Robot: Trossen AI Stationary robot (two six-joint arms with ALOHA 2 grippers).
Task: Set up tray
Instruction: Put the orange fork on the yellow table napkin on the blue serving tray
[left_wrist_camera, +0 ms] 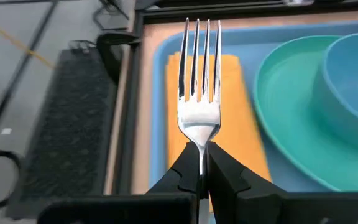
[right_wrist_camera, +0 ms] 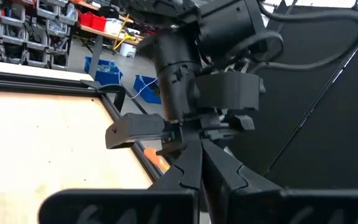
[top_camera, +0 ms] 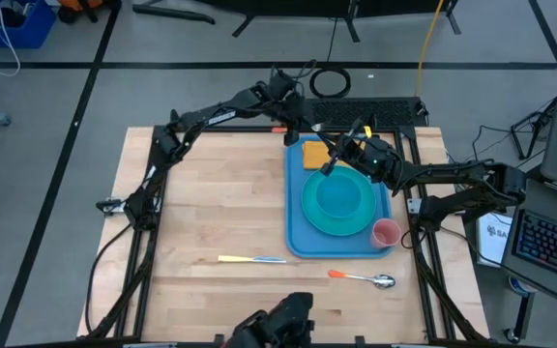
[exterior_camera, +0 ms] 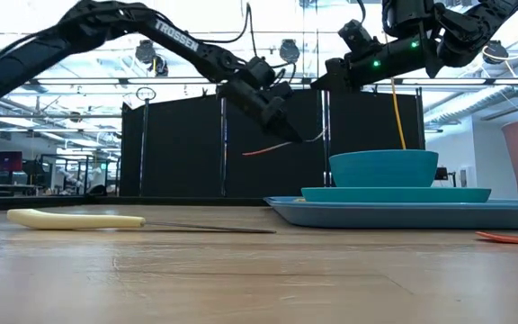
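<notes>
A: What does the high view give?

B: The blue tray (top_camera: 296, 232) lies on the right half of the wooden table (top_camera: 211, 203). On it sit a turquoise plate (top_camera: 339, 201) with a bowl (top_camera: 335, 198) on top, an orange napkin (top_camera: 313, 154) at the far end, and a pink cup (top_camera: 386, 233) in the near right corner. The left gripper (top_camera: 294, 135) hangs over the tray's far left corner; the right gripper (top_camera: 332, 164) hovers over the plate's far edge. A knife (top_camera: 251, 259) with a yellow handle and a spoon (top_camera: 363, 279) with an orange handle lie on the table in front of the tray.

A: And from table height?

B: The tray (exterior_camera: 403, 212) rests flat, with plate (exterior_camera: 396, 193) and bowl (exterior_camera: 384, 168) stacked on it. Both grippers are up in the air, left (exterior_camera: 290, 133) and right (exterior_camera: 335, 76). The knife (exterior_camera: 133, 221) lies to the left.

A: The left wrist camera?

B: The left gripper (left_wrist_camera: 202, 163) has its fingers pinched on the neck of a fork (left_wrist_camera: 199, 93), tines pointing outward over the napkin (left_wrist_camera: 232, 112) and tray (left_wrist_camera: 157, 93).

A: The right wrist?

B: The right gripper (right_wrist_camera: 201, 158) has its fingers pressed together, holding nothing, with the left arm (right_wrist_camera: 204, 68) just ahead.
</notes>
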